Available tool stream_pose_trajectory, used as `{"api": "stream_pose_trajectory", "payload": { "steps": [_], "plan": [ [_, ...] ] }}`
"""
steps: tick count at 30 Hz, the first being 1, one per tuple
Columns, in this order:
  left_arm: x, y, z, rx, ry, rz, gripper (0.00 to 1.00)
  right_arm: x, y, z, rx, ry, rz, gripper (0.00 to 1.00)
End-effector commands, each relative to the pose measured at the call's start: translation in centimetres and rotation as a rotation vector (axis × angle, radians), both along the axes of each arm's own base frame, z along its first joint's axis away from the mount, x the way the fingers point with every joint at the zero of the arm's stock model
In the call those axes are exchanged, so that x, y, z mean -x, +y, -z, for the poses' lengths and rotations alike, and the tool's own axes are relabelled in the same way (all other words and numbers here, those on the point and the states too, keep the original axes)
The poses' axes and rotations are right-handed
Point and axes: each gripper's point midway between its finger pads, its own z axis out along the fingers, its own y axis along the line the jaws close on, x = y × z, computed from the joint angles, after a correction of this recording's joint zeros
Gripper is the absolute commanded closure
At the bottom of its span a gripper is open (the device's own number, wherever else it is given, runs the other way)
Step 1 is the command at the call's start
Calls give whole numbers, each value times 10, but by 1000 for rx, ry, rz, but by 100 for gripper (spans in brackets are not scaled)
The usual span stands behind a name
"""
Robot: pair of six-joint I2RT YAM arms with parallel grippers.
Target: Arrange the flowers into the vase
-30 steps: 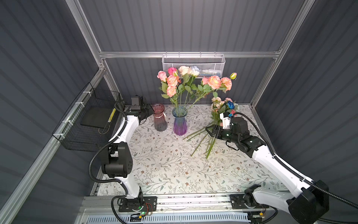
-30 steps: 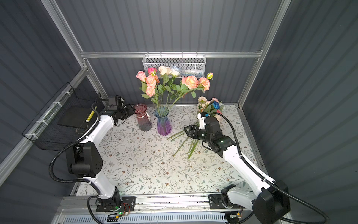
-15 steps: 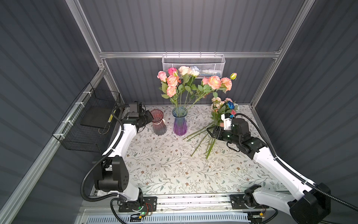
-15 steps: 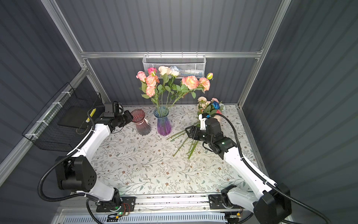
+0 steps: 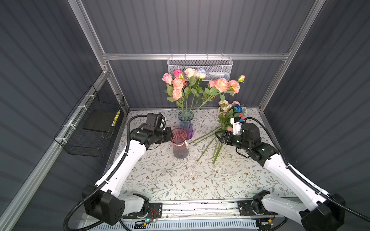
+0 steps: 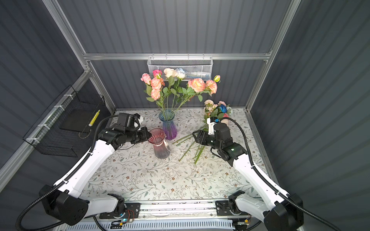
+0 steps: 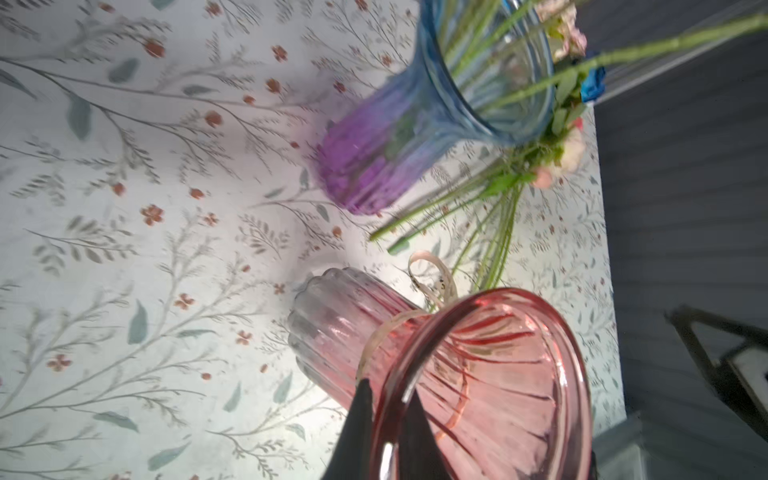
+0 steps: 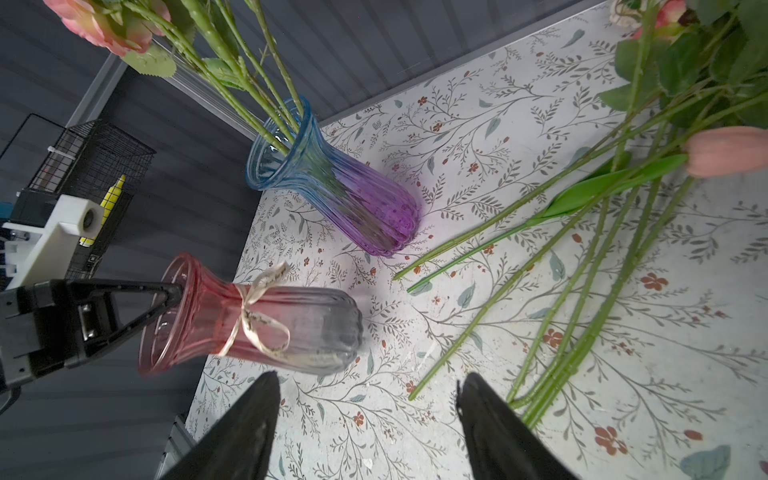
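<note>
Left fingers (image 7: 359, 419) clench the pink vase (image 5: 179, 148) by its rim; right fingers (image 8: 245, 432) gape empty beside the loose flowers (image 5: 228, 113), stem ends pointing frontward.

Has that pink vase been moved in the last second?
Yes. The pink vase, pinched at its rim by the left end effector, has come forward and rightward. It stood left of the blue-purple vase and now stands in front of it.

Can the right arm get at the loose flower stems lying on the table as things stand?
Probably yes. The right gripper is open and empty, right beside the loose stems, which lie bare on the table; the pink vase is apart from them.
</note>
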Motion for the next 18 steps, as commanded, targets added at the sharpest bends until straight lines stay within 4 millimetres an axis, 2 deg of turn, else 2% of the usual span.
{"api": "stream_pose_trajectory", "payload": {
  "steps": [1, 9, 12, 18],
  "plan": [
    [5, -18, -30, 95, -58, 37, 100, 4, -1, 10, 26, 22, -8, 29],
    [23, -43, -16, 84, 10, 111, 100, 6, -2, 14, 33, 36, -7, 29],
    [30, -51, -4, 78, 39, 134, 100, 7, -3, 13, 34, 35, -4, 29],
    [31, -56, 10, 104, 43, 135, 100, 7, -3, 13, 33, 40, -7, 29]
  ]
}}
